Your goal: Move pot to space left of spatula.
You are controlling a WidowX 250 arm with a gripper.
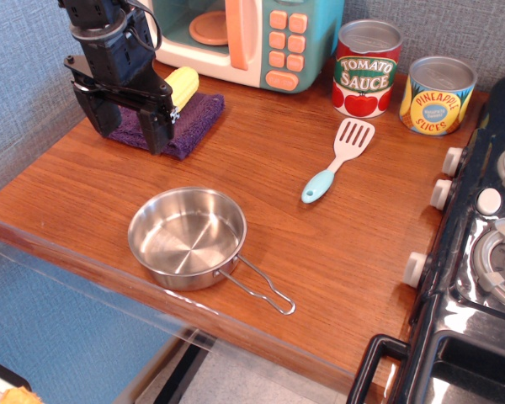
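The pot (188,236), a shallow shiny steel pan with a thin wire handle pointing right and toward the front, sits near the table's front edge. The spatula (339,159), with a white slotted head and light blue handle, lies to its right and further back. My gripper (128,123) is black and hangs at the back left over a purple cloth, well apart from the pot. Its two fingers stand apart and hold nothing.
A purple cloth (189,124) with a yellow toy corn cob (183,84) lies at the back left. A toy microwave (246,38) stands behind. A tomato sauce can (366,69) and a pineapple can (436,95) stand at the back right. A black toy stove (480,252) borders the right side.
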